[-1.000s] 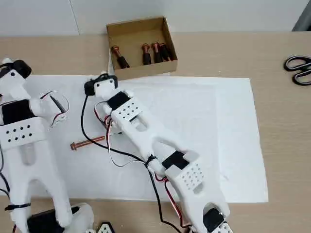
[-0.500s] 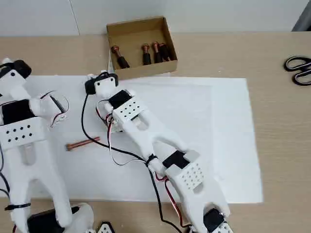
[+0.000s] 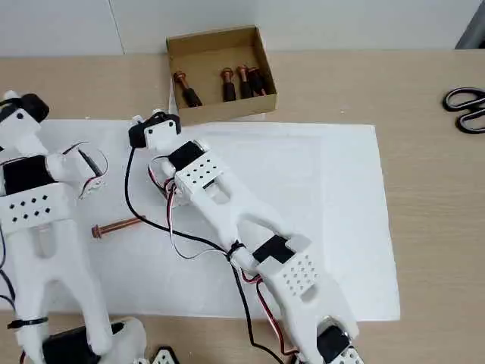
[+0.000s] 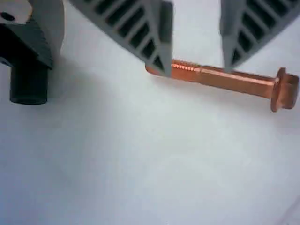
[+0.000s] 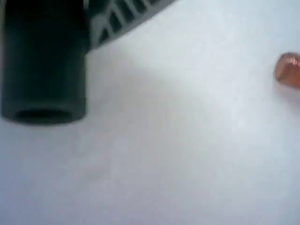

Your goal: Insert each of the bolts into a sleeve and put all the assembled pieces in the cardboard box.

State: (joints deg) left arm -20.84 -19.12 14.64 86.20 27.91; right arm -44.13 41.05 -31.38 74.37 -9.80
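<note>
Your table [image 3: 432, 227]: light wood top, runs full width of high view. White sheet [image 3: 326, 197] lies flat on it, covers most of middle + left. Sits skewed, right edge slants. Bare wood shows to right, along far side, thin strip at near edge. Cardboard box [image 3: 227, 108] stands at far side, top open, near wall right at sheet's far edge; can't tell if it overlaps. Scissors [image 3: 459, 111], dark handles, on bare wood far right, well apart from sheet + box.

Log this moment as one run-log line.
left jaws: open, astride bolt | right jaws: shut on sleeve | cardboard box: assembled pieces inside
</note>
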